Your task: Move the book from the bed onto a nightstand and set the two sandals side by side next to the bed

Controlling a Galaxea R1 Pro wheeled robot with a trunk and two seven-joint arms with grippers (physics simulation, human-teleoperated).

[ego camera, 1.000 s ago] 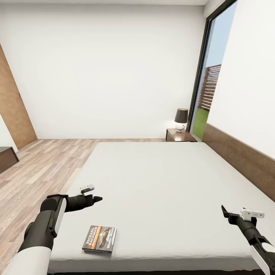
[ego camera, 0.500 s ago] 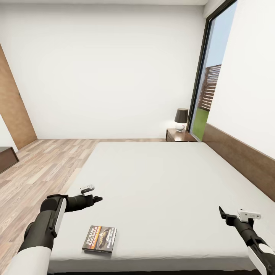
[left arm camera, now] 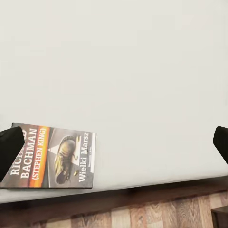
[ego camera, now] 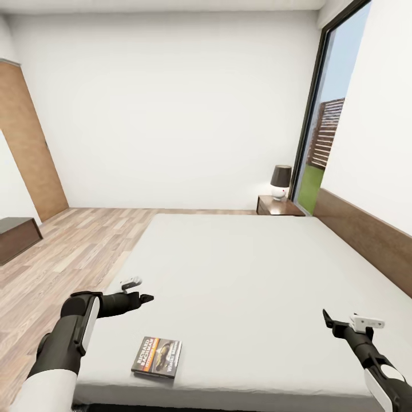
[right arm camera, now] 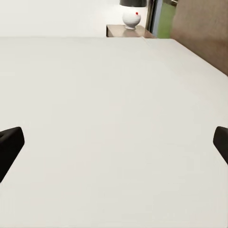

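Note:
The book (ego camera: 157,356) lies flat on the pale grey bed (ego camera: 257,274) near its front left corner, dark cover up with white lettering; it also appears in the left wrist view (left arm camera: 50,156). My left gripper (ego camera: 146,298) hovers open over the mattress just beyond the book, with one fingertip (left arm camera: 9,147) above the book's edge. My right gripper (ego camera: 327,318) hangs open and empty over the bed's front right part. A nightstand (ego camera: 278,206) stands at the bed's far right corner beside the headboard (ego camera: 366,240). The sandals are out of view.
A dark-shaded lamp (ego camera: 280,180) stands on the nightstand, also visible in the right wrist view (right arm camera: 133,12). Wood-plank floor (ego camera: 68,252) runs along the bed's left side. A low dark bench (ego camera: 17,237) and a wooden door (ego camera: 34,149) are at the left. A tall window (ego camera: 329,131) is behind the nightstand.
The whole view has shifted, so the camera has moved; room and bed sit further right in the picture. My right gripper has drifted slightly inward. The book lies where it was.

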